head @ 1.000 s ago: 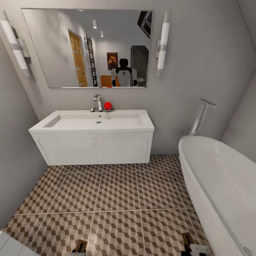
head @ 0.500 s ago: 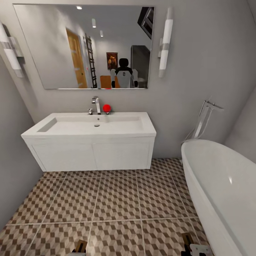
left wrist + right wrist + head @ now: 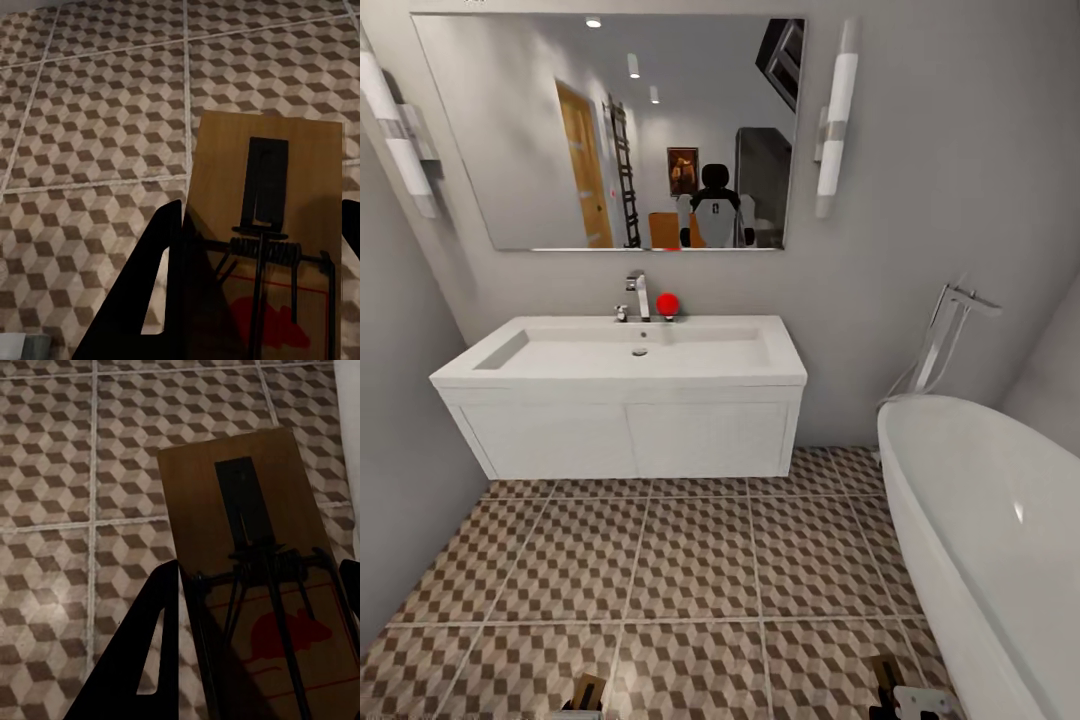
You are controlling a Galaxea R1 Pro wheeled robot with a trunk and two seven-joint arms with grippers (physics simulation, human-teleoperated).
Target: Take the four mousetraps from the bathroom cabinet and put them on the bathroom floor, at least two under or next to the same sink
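grey walls, wide mirror, two tube lights, white bathtub.

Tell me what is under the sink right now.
Under the sink only a strip of patterned bathroom floor shows, with no mousetrap on it. The space further back beneath the sink is hidden by its front. Each gripper holds a mousetrap: left, right.

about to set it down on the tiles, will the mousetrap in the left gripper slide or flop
The mousetrap looks like a stiff flat wooden board, so it probably won't flop. Thin and light, it should lie flat on the bathroom floor, though it may skid if nudged.
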